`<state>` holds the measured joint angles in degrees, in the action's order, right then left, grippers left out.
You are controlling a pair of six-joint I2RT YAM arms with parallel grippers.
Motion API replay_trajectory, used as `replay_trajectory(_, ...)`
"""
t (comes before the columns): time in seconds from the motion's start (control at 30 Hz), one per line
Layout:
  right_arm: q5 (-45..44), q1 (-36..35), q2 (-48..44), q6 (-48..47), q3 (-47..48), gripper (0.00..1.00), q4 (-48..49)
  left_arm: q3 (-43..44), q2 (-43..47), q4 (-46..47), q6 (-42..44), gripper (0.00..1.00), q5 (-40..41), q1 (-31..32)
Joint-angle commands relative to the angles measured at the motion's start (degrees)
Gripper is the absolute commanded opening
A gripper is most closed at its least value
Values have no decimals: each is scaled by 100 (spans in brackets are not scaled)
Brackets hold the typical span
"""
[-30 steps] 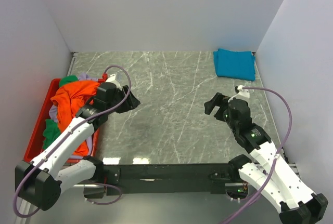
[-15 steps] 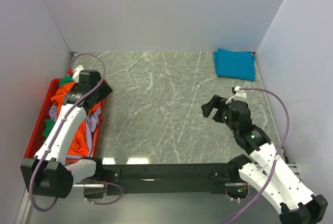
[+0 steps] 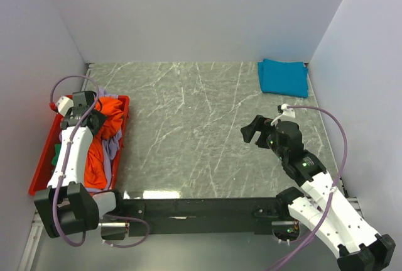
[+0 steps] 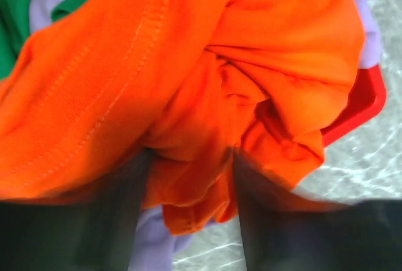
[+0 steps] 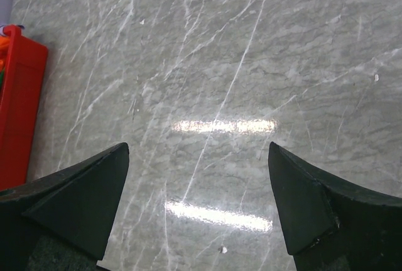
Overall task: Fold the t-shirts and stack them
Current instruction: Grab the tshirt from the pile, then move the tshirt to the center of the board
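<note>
Far left, the red tray (image 3: 39,169) runs along the left edge of the worktop (image 3: 201,126), heaped with crumpled shirts. The orange t-shirt (image 3: 112,109) is bunched on top at the far end and spills down the middle. The lavender t-shirt (image 3: 113,148) drapes over the tray's inner rim, and a patch of the green t-shirt (image 3: 56,154) shows at the outer side. The left arm (image 3: 70,151) stretches right over that heap, and the left tool (image 4: 190,158) is down in the cloth. The wrist view shows its two blurred fingers (image 4: 107,221) held apart, with a bunched fold of orange sitting in the gap and green and lavender peeking in at the top corner. Across the grey, white-veined marble comes the right arm (image 3: 308,167). Its right tool (image 5: 198,151) hovers above the worktop right of centre, aimed toward the tray, fingers flared wide with only marble showing between them. At the far right corner, the teal-blue t-shirt (image 3: 284,77) lies flat, folded into a neat rectangle, well apart from both tools.
</note>
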<state>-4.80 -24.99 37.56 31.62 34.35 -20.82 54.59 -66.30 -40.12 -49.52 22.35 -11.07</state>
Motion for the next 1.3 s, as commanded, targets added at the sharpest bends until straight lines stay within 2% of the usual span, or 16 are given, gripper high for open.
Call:
replay_trajectory(0.0, 23, -14, 49, -86, -33, 97, 201, -80, -32, 83, -111, 44, 112, -62)
replay_trajectory(0.03, 31, -6, 58, -85, -33, 97, 192, -71, -14, 83, -111, 35, 138, -62)
replay_trajectory(0.07, 40, -6, 67, -103, -33, 97, 201, -45, 47, 66, -93, 19, 138, -71)
replay_trajectory(0.13, 49, 3, 85, -103, -25, 96, 192, 104, 126, 13, -41, 4, 164, -62)
replay_trajectory(0.17, 49, -5, 93, -94, -25, 96, 192, 183, 231, -65, -14, 1, 208, -62)
replay_trajectory(0.33, 128, -6, 181, -103, 2, 97, 192, 920, 565, -145, 363, 1, 226, -62)
replay_trajectory(0.47, 207, -6, 295, -121, 72, 96, 148, 1492, 951, 39, 618, 0, -89, -62)
replay_trajectory(0.6, 242, -6, 418, -138, 142, 96, 113, 2256, 935, 294, 899, 0, -783, -71)
replay_trajectory(0.73, 269, -14, 436, -173, 221, 96, 131, 3712, 444, 128, 1067, 0, -2002, -62)
replay_trajectory(0.87, 313, 3, 436, -191, 353, 96, 148, 4664, 31, 206, 1041, 0, -2707, 104)
replay_trajectory(0.97, 330, -6, 428, -217, 423, 96, 192, 5403, -285, 154, 1023, 0, -2632, 753)
replay_trajectory(1.0, 383, -6, 427, -226, 432, 96, 201, 5744, -374, 119, 1066, 0, -2474, 1312)
replay_trajectory(1.07, 401, -6, 419, -235, 493, 95, 227, 5975, -558, 57, 1093, 0, -2244, 1843)
replay_trajectory(1.1, 418, -6, 410, -235, 520, 96, 227, 5984, -577, 109, 1067, 0, -1939, 2211)
replay_trajectory(1.27, 445, -6, 331, -252, 608, 95, 184, 5493, -612, 513, 891, 0, -1690, 2987)
